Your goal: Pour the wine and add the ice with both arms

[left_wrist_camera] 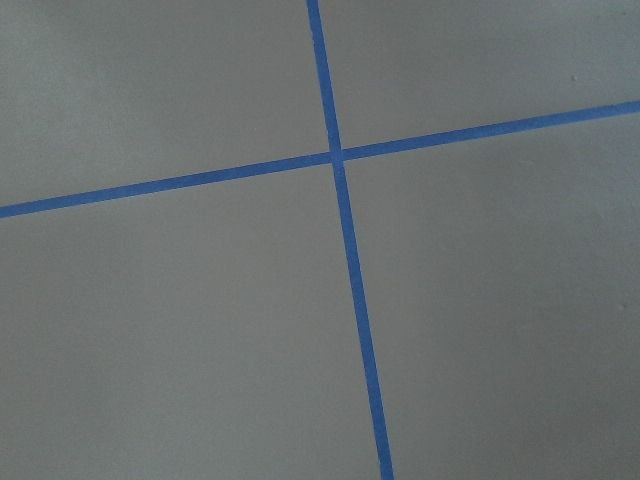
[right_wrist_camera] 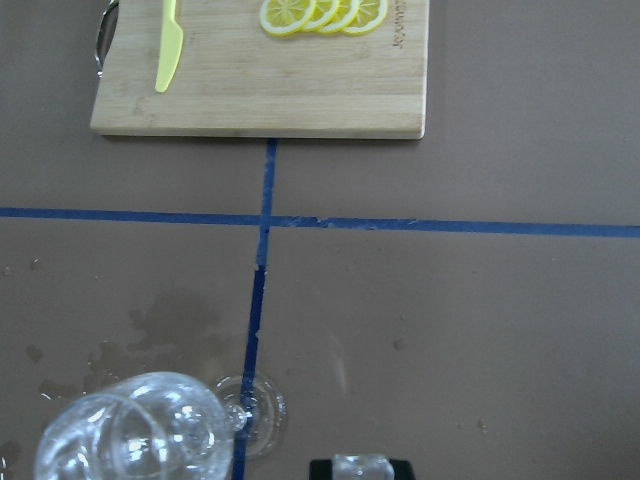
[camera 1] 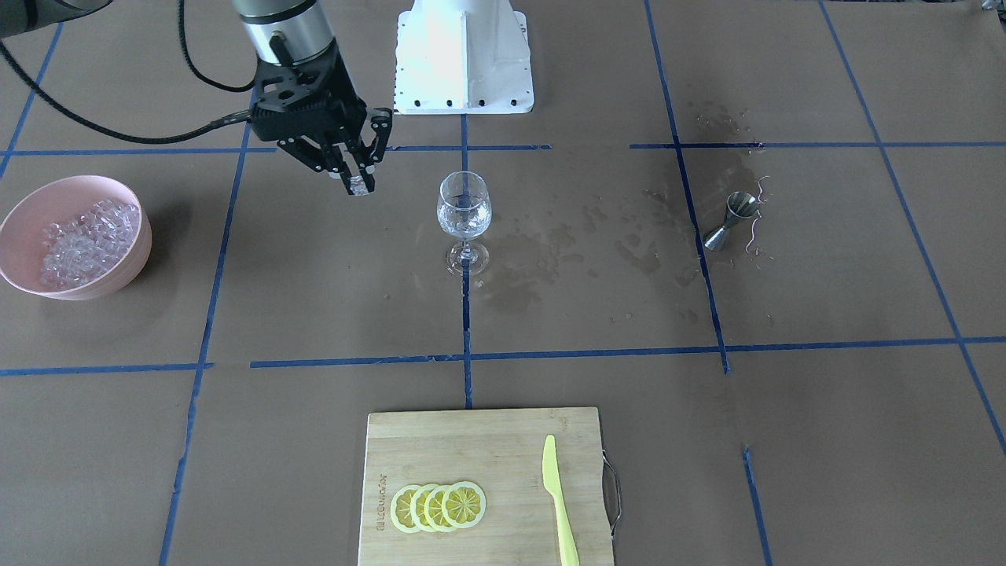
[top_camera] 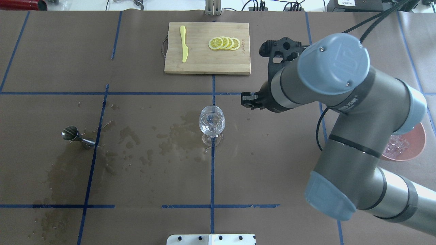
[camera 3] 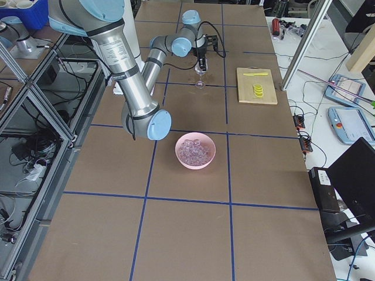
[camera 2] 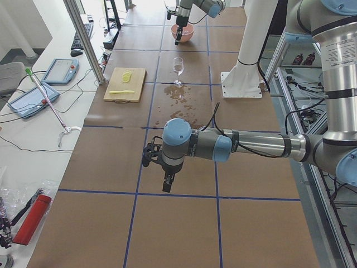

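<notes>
A clear wine glass (camera 1: pixel 464 211) stands upright at the table's middle. Its bowl holds clear contents, and I cannot tell wine from ice in it. My right gripper (camera 1: pixel 361 189) hangs above the table between the pink bowl (camera 1: pixel 126 259) and the glass, shut on one ice cube (camera 1: pixel 360 184). In the right wrist view the ice cube (right_wrist_camera: pixel 360 464) shows between the tips, just right of the glass (right_wrist_camera: pixel 135 432). The bowl is full of ice (camera 1: pixel 82 240). My left gripper (camera 2: pixel 167 182) hovers over bare table far from the glass. I cannot tell if it is open or shut.
A steel jigger (camera 1: pixel 731 220) lies on its side among wet patches (camera 1: pixel 550 251). A bamboo cutting board (camera 1: pixel 487 440) near the front edge carries lemon slices (camera 1: pixel 438 506) and a yellow knife (camera 1: pixel 559 503). The white pedestal base (camera 1: pixel 464 59) stands behind the glass.
</notes>
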Controlling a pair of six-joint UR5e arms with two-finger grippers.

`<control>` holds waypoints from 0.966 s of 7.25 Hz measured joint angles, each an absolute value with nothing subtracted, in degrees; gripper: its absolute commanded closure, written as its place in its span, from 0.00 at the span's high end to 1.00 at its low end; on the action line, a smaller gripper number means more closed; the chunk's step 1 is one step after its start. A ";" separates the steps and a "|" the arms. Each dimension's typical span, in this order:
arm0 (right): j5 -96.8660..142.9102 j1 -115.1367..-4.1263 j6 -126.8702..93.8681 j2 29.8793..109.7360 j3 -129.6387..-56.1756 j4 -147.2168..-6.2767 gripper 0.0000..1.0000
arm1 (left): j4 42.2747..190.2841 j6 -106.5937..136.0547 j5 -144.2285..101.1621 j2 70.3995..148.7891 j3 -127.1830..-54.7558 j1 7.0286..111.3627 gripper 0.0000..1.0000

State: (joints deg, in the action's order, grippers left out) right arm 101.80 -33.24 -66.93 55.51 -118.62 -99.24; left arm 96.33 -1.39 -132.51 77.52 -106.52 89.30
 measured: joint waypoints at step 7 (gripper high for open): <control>92.26 -25.35 -71.25 42.21 -109.04 -104.09 0.27 | 96.33 -1.40 -132.63 77.53 -106.52 89.30 1.00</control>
State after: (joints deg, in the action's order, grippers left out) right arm 92.26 -25.35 -71.25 42.21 -109.04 -104.09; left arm 96.33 -1.40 -132.63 77.53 -106.52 89.30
